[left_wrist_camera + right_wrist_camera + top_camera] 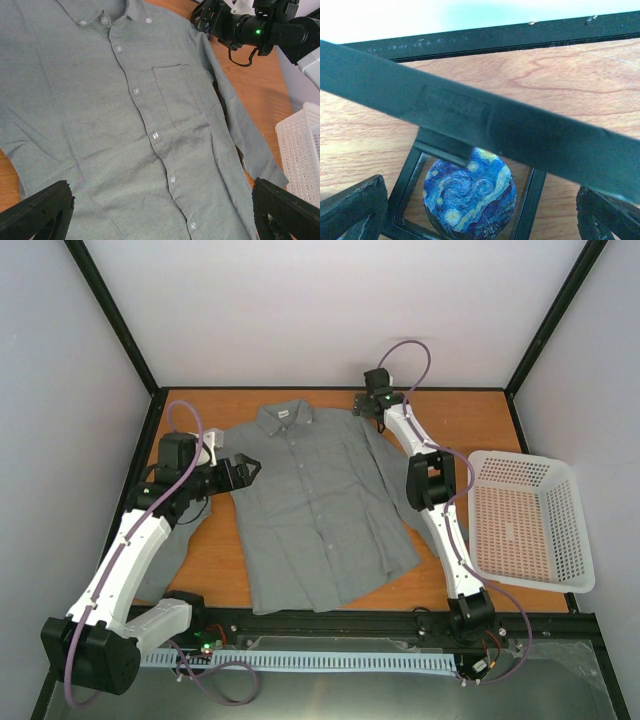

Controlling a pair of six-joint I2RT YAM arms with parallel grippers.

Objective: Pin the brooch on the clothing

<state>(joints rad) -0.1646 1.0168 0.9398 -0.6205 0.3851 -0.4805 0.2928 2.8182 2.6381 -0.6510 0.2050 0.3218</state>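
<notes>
Lying flat on the orange-brown counter [470, 430] in the top view, the grey shirt [310, 510] has its long axis running from the top of the frame to the bottom. The collar points to the top and the hem to the bottom. The left arm [130, 550] reaches to the shirt's shoulder on the left of the frame. The right arm [435, 500] stretches to the upper middle, just past the other shoulder. A white basket [525, 520] stands at the right. The brooch is hidden here.

The left wrist view shows detail lost from above. The button line runs from upper left to lower right across the shirt [100, 125], and a chest pocket [172, 90] sits right of it. The left jaws stand wide open, with their black fingertips [35, 215] in the two lower corners above the cloth.

Only the right wrist view shows the brooch [470, 200]. It is round, so it has no long axis, and its swirling blue and yellow face is turned up. It sits in a black square holder [530, 200] on the counter, low in the frame, and a black bar [495, 130] crosses diagonally above it. The right jaws are open, one fingertip [350, 210] on each side of the brooch and clear of it.
</notes>
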